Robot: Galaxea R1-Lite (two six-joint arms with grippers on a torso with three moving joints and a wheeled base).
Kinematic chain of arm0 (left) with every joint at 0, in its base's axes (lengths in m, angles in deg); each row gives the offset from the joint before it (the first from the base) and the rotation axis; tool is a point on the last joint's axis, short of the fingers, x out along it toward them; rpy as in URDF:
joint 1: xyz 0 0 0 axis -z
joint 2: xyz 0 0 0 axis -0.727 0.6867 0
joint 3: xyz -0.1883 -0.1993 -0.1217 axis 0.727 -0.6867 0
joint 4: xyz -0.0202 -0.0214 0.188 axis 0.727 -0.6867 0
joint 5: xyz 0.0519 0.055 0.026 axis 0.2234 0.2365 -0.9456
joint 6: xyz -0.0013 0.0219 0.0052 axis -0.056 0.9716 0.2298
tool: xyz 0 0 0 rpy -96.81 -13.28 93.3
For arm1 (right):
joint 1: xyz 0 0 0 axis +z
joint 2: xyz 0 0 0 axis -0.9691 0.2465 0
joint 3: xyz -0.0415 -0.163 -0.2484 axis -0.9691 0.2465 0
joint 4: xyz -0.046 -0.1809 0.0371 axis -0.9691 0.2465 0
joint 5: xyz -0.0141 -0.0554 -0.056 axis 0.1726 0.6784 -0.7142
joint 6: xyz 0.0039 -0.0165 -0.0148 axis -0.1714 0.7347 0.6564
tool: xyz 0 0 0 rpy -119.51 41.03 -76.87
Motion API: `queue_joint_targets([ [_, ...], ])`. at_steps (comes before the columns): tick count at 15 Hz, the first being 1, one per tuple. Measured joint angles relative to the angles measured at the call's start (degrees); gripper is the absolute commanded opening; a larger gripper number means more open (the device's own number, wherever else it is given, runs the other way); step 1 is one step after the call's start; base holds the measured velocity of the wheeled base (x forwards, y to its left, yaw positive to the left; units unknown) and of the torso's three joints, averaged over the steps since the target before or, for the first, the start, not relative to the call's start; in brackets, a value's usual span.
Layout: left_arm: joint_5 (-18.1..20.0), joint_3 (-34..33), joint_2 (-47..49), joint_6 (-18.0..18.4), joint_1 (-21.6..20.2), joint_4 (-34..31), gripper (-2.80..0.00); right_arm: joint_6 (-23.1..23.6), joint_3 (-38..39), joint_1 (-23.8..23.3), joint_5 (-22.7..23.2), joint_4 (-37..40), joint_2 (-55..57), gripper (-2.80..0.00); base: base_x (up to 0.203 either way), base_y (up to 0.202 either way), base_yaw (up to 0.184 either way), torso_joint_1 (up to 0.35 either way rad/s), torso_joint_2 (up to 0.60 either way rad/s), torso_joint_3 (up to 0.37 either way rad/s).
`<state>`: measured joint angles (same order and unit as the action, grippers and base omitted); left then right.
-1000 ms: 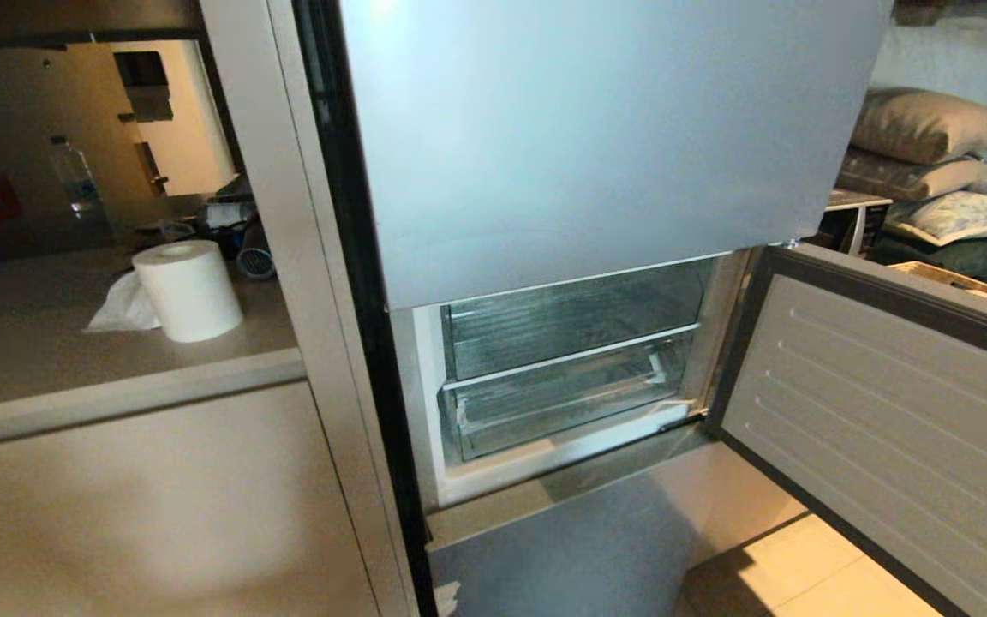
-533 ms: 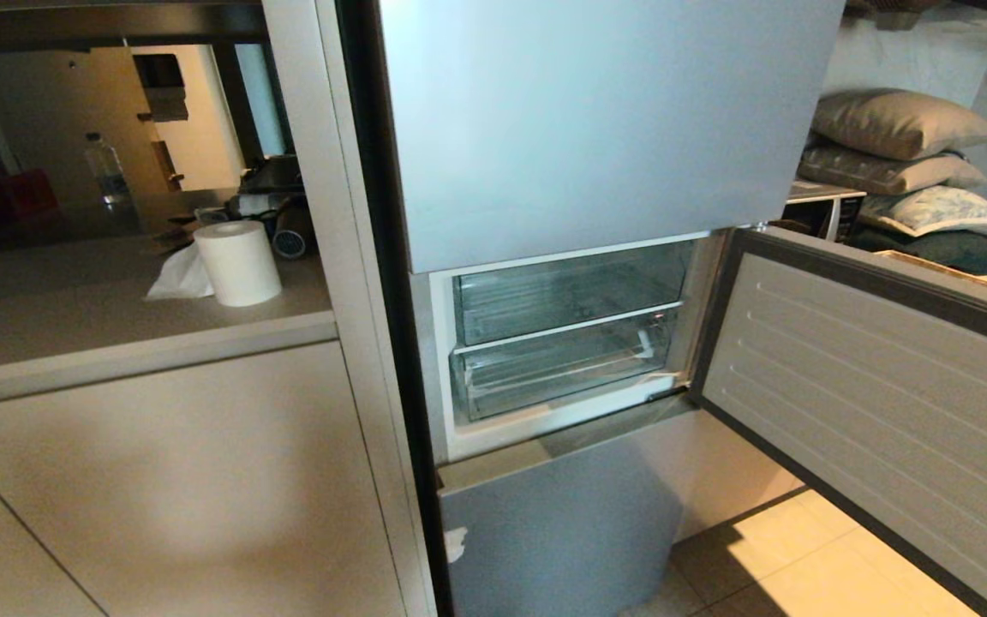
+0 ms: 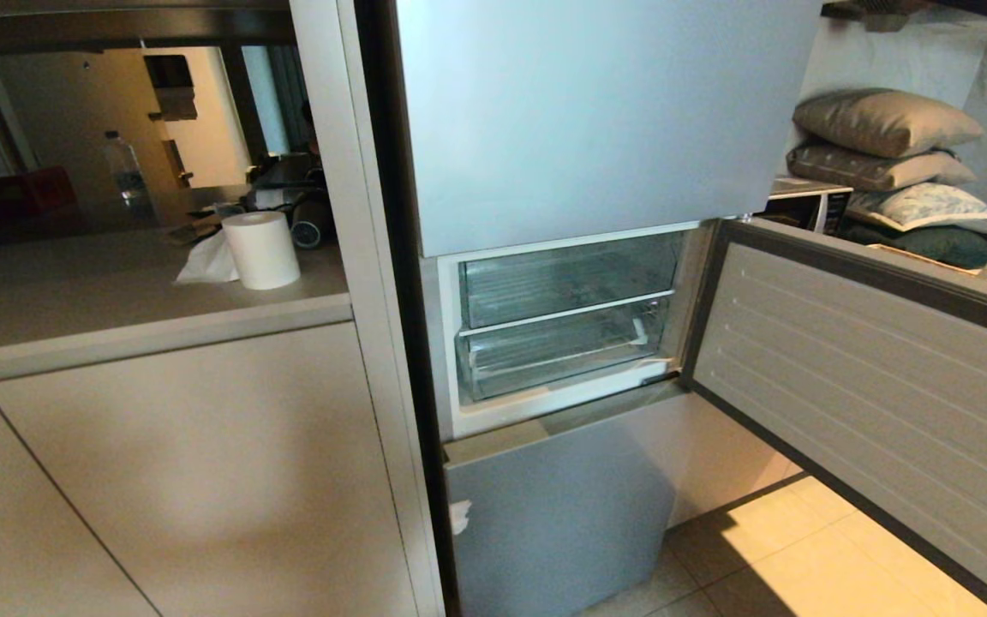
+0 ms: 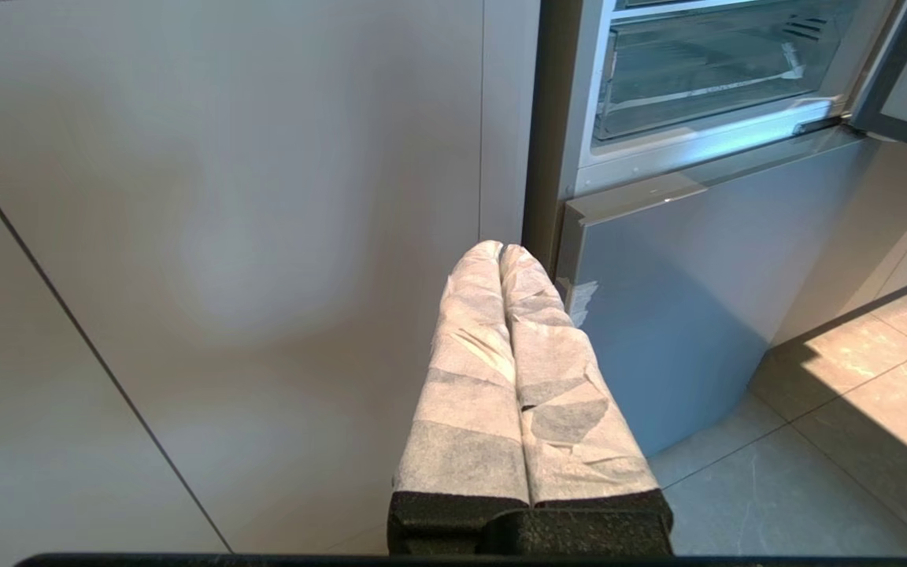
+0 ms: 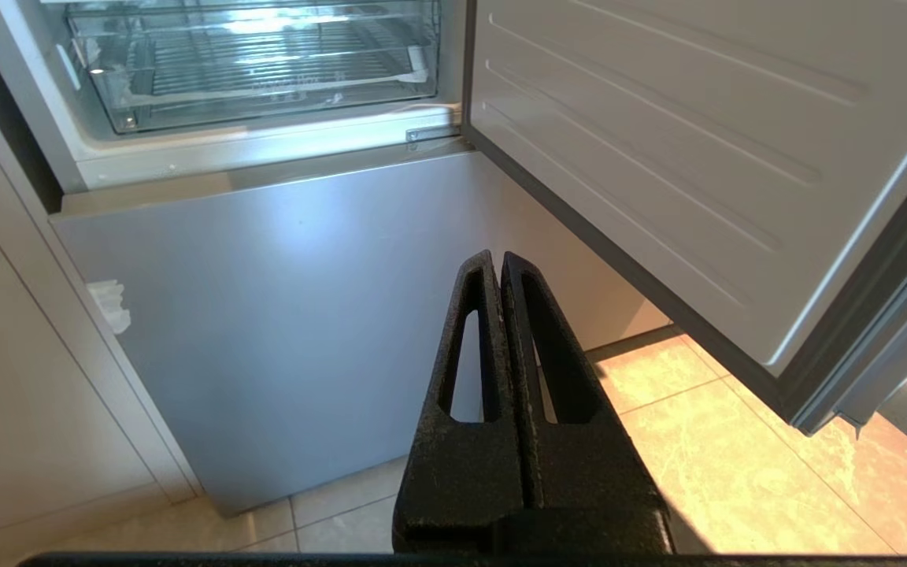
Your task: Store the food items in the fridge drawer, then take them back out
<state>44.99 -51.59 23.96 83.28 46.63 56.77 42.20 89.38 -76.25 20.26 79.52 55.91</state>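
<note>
Camera has pulled back from open fridge; clear ribbed plastic fridge drawer (image 3: 564, 358) looks empty. Paper-wrapped left gripper (image 4: 501, 250) and black right gripper (image 5: 498, 256) both closed, empty. Likely wrap-up.

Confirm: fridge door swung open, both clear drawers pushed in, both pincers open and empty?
Not quite. The fridge door is open and the drawers are in, but the left pincer and right pincer are shut, empty, as both wrist views show.

both grippers (image 4: 501, 250) (image 5: 498, 256) closed, apparently empty.
</note>
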Motion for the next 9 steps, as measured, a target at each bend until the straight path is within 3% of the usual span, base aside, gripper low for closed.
queue_joint_targets([
  [3,0.0,0.0,0.0,0.0,0.0,0.0,-2.80,-1.2,-0.8,0.0,-0.9,1.1,0.1,-2.80,0.000,0.000,0.000,0.000,0.00,0.000],
  [5,0.0,0.0,0.0,0.0,0.0,0.0,-2.80,-3.4,-5.8,0.0,-4.3,1.4,2.0,-2.80,0.000,0.000,0.000,0.000,0.00,0.000],
  [9,0.0,0.0,0.0,0.0,0.0,0.0,-2.80,-14.5,-18.1,-0.7,-12.0,1.3,15.5,-2.80,0.000,0.000,0.000,0.000,0.00,0.000],
])
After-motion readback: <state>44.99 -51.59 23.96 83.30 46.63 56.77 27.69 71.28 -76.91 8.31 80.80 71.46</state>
